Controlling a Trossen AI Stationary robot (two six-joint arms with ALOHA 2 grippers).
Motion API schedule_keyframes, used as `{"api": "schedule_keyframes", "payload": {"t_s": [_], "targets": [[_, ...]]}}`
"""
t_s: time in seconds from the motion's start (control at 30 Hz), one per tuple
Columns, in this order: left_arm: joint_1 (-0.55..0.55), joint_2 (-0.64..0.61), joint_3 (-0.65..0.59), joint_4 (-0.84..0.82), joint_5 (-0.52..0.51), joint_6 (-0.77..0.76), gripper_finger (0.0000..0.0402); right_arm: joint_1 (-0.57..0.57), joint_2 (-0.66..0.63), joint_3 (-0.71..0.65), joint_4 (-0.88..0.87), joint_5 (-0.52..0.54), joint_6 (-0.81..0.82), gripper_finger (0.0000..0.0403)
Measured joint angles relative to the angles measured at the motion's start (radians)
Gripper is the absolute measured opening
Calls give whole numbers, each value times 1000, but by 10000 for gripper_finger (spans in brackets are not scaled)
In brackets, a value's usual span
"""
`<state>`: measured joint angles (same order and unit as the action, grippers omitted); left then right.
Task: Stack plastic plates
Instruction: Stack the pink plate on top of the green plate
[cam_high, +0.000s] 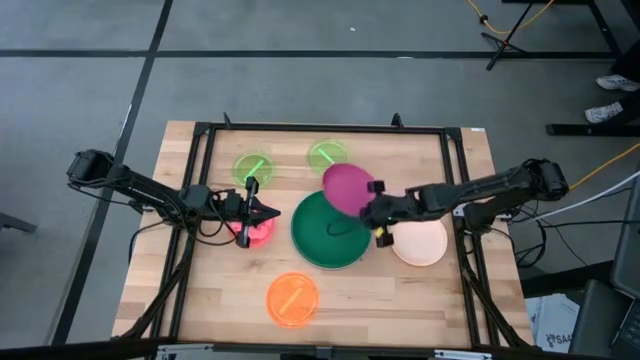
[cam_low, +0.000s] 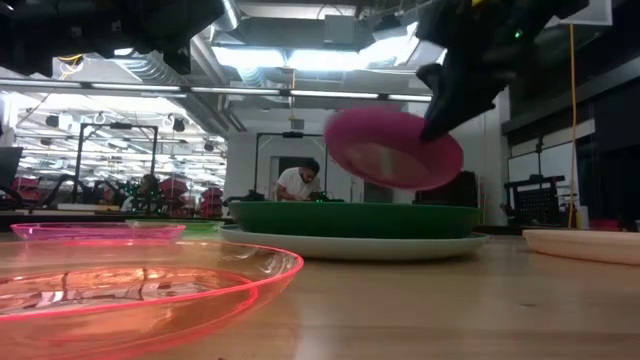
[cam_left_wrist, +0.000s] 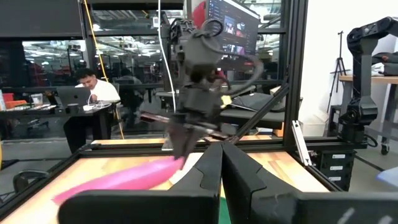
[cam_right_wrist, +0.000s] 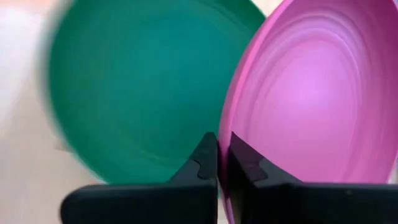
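Observation:
My right gripper (cam_high: 374, 212) is shut on the magenta plate (cam_high: 345, 186) and holds it tilted above the far right part of the large dark green plate (cam_high: 328, 232). A pale plate's rim (cam_low: 360, 247) shows under the green one. My left gripper (cam_high: 268, 212) is shut and hovers over the small red-pink plate (cam_high: 256, 231), holding nothing. Lying flat on the table are the peach plate (cam_high: 421, 243), the orange plate (cam_high: 292, 298) and two translucent green plates (cam_high: 253, 166) (cam_high: 327, 155). My right gripper pinches the magenta plate's rim (cam_right_wrist: 227, 134) between its two fingers, on the side toward the table's right. The fingers come slanting down from the right. The plate is lifted clear and tilted, its free side over the green plate (cam_low: 350, 218).
A black frame (cam_high: 320, 128) runs around the table's far edge and sides. Bare wood lies near the front edge on both sides of the orange plate. A person (cam_low: 298, 181) sits in the room beyond the table.

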<state>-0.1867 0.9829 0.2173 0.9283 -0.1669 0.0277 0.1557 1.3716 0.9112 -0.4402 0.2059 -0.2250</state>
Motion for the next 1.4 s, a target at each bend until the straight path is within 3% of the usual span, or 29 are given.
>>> {"api": "schedule_keyframes", "payload": {"t_s": [0.23,0.47,1.07,1.4], "targets": [[0,0,0,0,0,0,4,51,9,0,105,-147,-74,5],[0,0,0,1,0,0,4,63,88,0,162,-227,-97,5],[0,0,0,1,0,1,4,60,246,-1,206,-229,-86,6],[0,0,0,1,0,1,4,60,244,-1,201,-234,-63,99]]}}
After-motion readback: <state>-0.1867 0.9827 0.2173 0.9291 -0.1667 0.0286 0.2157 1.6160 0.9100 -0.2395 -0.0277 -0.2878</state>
